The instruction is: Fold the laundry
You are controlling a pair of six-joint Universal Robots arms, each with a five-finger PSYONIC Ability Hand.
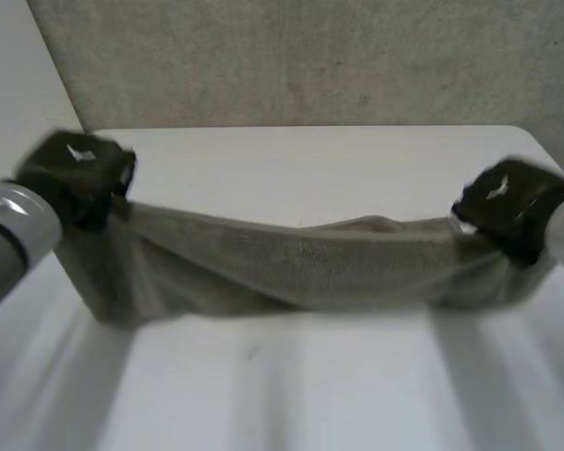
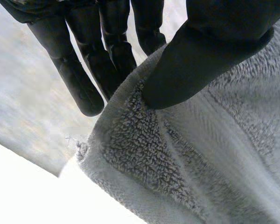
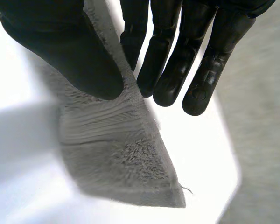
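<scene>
A grey towel [image 1: 291,268] hangs stretched between my two hands above the white table [image 1: 310,376], sagging in the middle. My left hand [image 1: 80,174] holds its left end: in the left wrist view the thumb [image 2: 210,51] presses the terry cloth [image 2: 186,154] against the fingers [image 2: 79,70] at a corner. My right hand [image 1: 508,207] holds the right end: the thumb [image 3: 70,56] pinches the towel's corner [image 3: 121,158] against the fingers [image 3: 177,60].
A grey wall [image 1: 310,56] rises behind the table's far edge. The table's right far corner [image 1: 536,141] lies just beyond my right hand. Bare tabletop spreads below the hanging towel.
</scene>
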